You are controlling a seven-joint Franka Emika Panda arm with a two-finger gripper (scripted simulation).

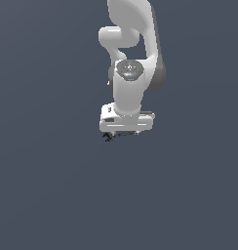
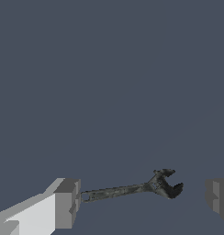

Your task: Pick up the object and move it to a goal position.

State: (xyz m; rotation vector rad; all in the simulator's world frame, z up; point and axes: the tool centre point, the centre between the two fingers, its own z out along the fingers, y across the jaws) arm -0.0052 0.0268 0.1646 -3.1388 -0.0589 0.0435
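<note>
The object is a thin black wrench with a jagged claw end. In the wrist view it [image 2: 127,189] lies on the dark grey floor between my two fingers, its length running across the gap from one finger to the other. Its handle tip reaches the near finger [image 2: 65,204]. The claw end stops short of the other finger [image 2: 219,197]. My gripper [image 2: 142,201] is open and holds nothing. In the exterior view the gripper [image 1: 122,133] points straight down, low over the floor. The object peeks out just below the hand, its claw end [image 1: 108,136] at the exterior view's left.
A plain dark grey floor [image 1: 52,185] fills both views. The white arm [image 1: 133,58] rises above the gripper at the top of the exterior view.
</note>
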